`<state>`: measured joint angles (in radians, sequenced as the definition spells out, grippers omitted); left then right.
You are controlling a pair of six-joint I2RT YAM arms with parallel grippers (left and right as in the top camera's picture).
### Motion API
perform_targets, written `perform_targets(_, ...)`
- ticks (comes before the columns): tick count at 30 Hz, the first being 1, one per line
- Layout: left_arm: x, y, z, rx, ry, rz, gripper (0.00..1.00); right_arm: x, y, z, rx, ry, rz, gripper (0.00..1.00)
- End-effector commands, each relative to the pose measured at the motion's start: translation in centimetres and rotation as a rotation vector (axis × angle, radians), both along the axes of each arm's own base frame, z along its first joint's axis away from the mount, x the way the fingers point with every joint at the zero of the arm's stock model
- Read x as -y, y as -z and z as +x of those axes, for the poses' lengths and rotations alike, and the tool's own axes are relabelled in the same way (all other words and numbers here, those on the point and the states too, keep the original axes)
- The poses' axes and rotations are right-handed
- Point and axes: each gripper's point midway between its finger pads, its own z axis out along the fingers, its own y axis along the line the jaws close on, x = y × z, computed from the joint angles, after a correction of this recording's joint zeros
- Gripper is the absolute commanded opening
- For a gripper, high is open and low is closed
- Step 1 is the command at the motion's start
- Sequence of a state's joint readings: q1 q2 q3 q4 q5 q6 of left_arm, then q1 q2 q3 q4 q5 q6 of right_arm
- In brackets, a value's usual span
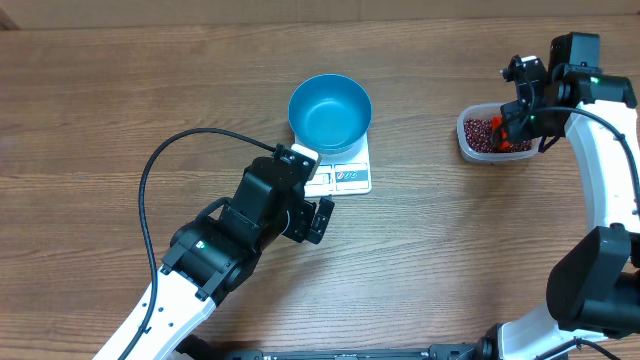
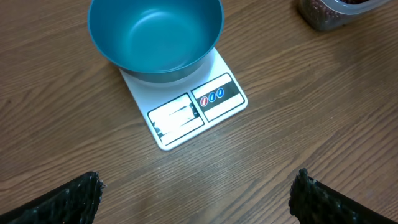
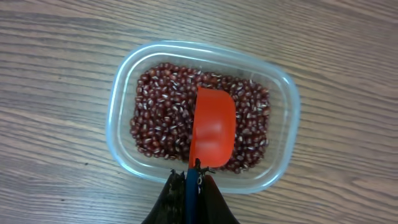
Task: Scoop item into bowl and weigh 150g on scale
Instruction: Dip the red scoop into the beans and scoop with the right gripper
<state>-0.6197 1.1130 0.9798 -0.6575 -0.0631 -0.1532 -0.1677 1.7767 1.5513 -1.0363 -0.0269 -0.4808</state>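
**Scoop over the beans, bowl on the scale**

The right gripper (image 3: 191, 186) is closed on the handle of an orange scoop (image 3: 214, 127). The scoop reaches out over the middle of the dark red beans (image 3: 158, 115). Whether it touches them cannot be told. The beans fill a clear plastic tub (image 3: 117, 118) at the far right of the wooden table (image 1: 450, 250).

Well apart to the left, the blue bowl (image 1: 330, 110) sits on the far part of the white scale (image 1: 350, 176). The scale's display and buttons stay uncovered along its near edge. Only bare wood lies between the tub and the scale.

The left gripper (image 2: 196, 202) hangs over the table just near and left of the scale. Its jaws are spread wide and hold nothing, with one dark fingertip at each lower corner of the left wrist view. From overhead, the left arm covers the scale's near-left corner. A black cable (image 1: 150, 180) loops over the wood further left.
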Motion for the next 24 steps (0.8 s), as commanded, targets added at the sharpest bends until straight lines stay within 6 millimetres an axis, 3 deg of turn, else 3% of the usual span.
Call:
perform_targets(1,0.0,0.2,-0.1,0.000,0.017,0.006,0.99,0.5,-1.0,0.9,0.029,-0.014,-0.043,0.04)
perform_targets(16,0.0,0.2,-0.1,0.001,0.017,0.006,0.99,0.4,0.6,-0.1,-0.015,-0.007,-0.024,0.04)
perform_targets(24,0.0,0.2,-0.1,0.000,0.017,0.006,0.99,-0.8,2.0,-0.4,-0.022,-0.023,0.044,0.04)
